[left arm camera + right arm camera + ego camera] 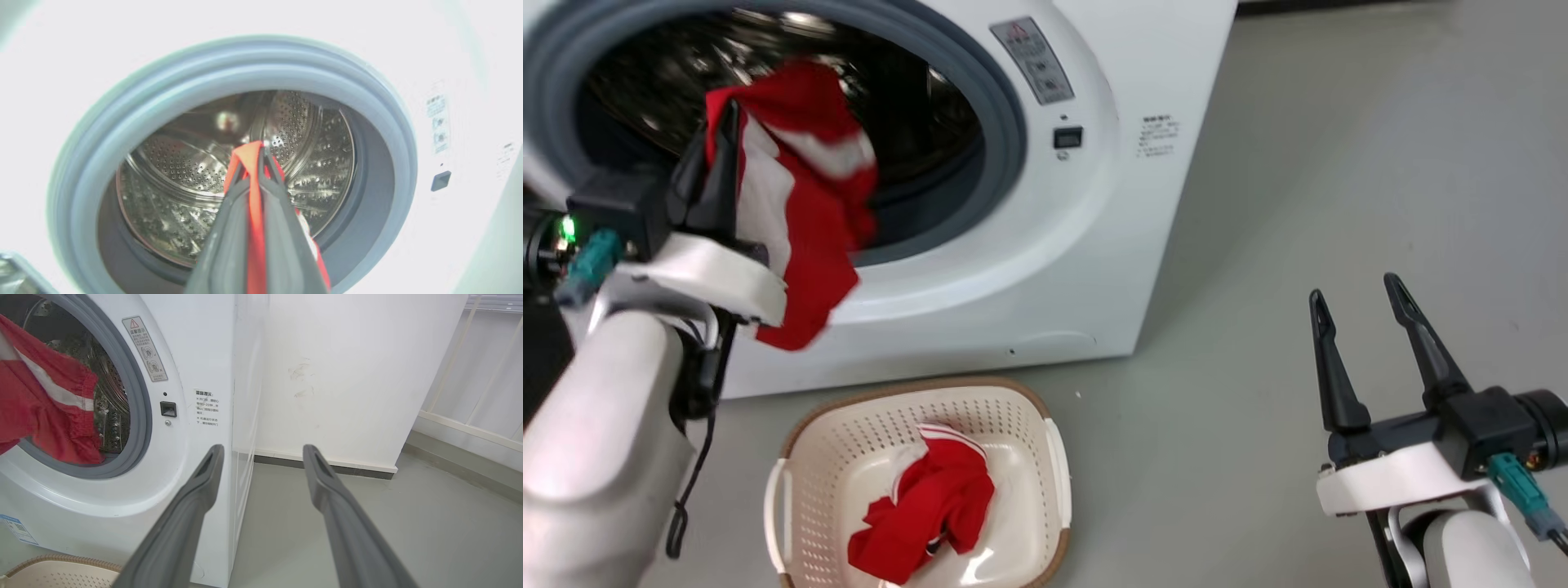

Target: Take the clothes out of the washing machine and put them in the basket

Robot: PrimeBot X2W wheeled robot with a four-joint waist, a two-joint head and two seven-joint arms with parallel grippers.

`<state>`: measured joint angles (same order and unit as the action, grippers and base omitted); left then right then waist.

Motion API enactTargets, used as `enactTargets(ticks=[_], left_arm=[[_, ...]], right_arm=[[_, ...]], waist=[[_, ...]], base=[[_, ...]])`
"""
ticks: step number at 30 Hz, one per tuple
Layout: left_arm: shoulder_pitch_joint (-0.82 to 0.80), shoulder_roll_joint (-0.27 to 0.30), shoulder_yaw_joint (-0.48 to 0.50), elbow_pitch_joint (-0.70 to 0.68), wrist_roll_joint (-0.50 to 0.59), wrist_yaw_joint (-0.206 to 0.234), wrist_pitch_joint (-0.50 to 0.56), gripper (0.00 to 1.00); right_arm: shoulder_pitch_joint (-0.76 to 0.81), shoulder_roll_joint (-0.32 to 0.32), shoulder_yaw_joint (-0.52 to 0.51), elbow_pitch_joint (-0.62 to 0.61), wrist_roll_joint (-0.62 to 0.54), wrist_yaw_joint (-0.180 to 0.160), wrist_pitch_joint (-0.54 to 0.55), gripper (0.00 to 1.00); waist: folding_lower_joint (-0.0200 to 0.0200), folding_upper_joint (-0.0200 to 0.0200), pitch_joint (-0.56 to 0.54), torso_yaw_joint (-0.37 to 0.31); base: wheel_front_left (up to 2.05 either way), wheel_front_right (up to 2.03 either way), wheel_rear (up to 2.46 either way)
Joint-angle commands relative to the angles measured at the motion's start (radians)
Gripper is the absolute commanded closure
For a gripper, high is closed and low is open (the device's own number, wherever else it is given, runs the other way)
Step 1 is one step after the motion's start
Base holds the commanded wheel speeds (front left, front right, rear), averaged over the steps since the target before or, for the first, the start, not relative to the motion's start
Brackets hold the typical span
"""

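Observation:
A red garment with white stripes [809,204] hangs in front of the washing machine's [1094,204] open mouth, pinched in my left gripper [723,139], which is shut on it. In the left wrist view the red fabric [255,204] runs between the closed fingers, with the steel drum [184,171] behind. The garment [45,412] also shows in the right wrist view. A second red garment [927,510] lies in the cream basket [1045,457] on the floor below the washer. My right gripper [1356,298] stands open and empty at the lower right, over the floor.
Grey floor [1339,163] stretches to the right of the washer. A white wall [347,375] stands behind it, and a pale railing [470,424] runs at the far right. The basket's woven rim [61,561] peeks in at the right wrist view's lower left.

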<state>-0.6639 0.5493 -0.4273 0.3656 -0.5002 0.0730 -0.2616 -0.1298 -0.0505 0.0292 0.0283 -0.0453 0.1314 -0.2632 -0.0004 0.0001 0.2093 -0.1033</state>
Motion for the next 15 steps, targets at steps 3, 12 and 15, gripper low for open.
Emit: enactTargets(ticks=[3, 12, 15], left_arm=[[0.087, -0.008, 0.033, -0.132, 0.03, 0.034, -0.004, 1.0], [0.323, -0.032, 0.06, -0.393, 0.056, 0.105, -0.004, 1.0], [0.378, -0.029, 0.045, -0.424, 0.05, 0.104, -0.003, 1.0]], right_arm=[[0.028, 0.001, -0.003, 0.005, -0.008, -0.001, -0.002, 0.0], [0.059, 0.001, 0.001, 0.008, -0.013, -0.001, -0.002, 0.0], [0.063, 0.001, 0.004, 0.003, -0.018, -0.001, -0.002, 0.0]], waist=[[0.0004, -0.0001, -0.051, 0.036], [0.0004, -0.0001, -0.105, 0.062], [0.0004, -0.0001, -0.104, 0.066]], base=[[0.0, 0.0, 0.0], [0.0, 0.0, 0.0], [0.0, 0.0, 0.0]])
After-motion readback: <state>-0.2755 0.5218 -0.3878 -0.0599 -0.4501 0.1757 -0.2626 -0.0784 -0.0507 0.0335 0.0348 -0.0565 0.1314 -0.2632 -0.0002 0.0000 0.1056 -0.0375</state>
